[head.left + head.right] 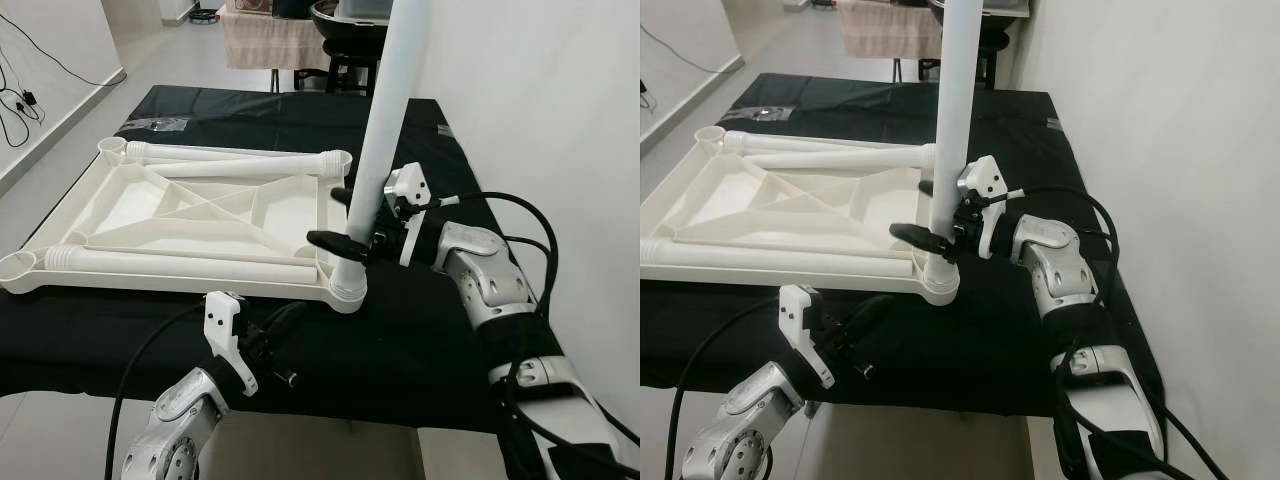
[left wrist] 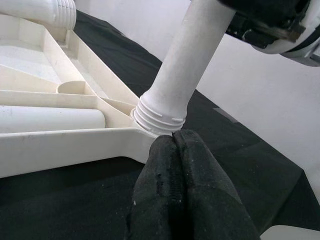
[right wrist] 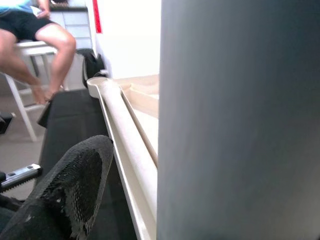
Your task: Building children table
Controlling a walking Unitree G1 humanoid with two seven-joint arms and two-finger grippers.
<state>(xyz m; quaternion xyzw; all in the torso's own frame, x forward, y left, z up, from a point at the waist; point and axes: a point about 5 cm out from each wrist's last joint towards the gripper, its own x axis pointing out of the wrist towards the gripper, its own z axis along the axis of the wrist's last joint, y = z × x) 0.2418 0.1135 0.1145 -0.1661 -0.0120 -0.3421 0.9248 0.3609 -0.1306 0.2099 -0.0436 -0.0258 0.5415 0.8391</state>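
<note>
The right gripper (image 1: 345, 218) was open round the upright table leg (image 1: 385, 130), low down near its threaded end, and the leg was stood in the corner socket (image 1: 347, 289) of the upturned white tabletop (image 1: 200, 215) at the corner nearest the robot's right side. From the left wrist view the threads (image 2: 159, 115) were still showing above the socket, so the leg probably wasn't seated all the way yet. The left gripper (image 1: 285, 322) was held just in front of that same corner with its fingers pressed together on nothing, low over the black table cover (image 1: 420, 330). Biggest risk here, as a guess: the leg gets cross-threaded or tipped if it's turned while leaning, and since the tabletop wasn't pinned by anything, it could be dragged or spun on the slick cover instead of the leg turning. Three more legs (image 1: 190, 262) were lying loose inside the tabletop and could be knocked about by that. Room-wise, the wall (image 1: 560, 120) was close on the right, so the right elbow had little swing that way; the front table edge (image 1: 300, 415) was some way from the socket corner, with open cover behind and to the right of the tabletop.
</note>
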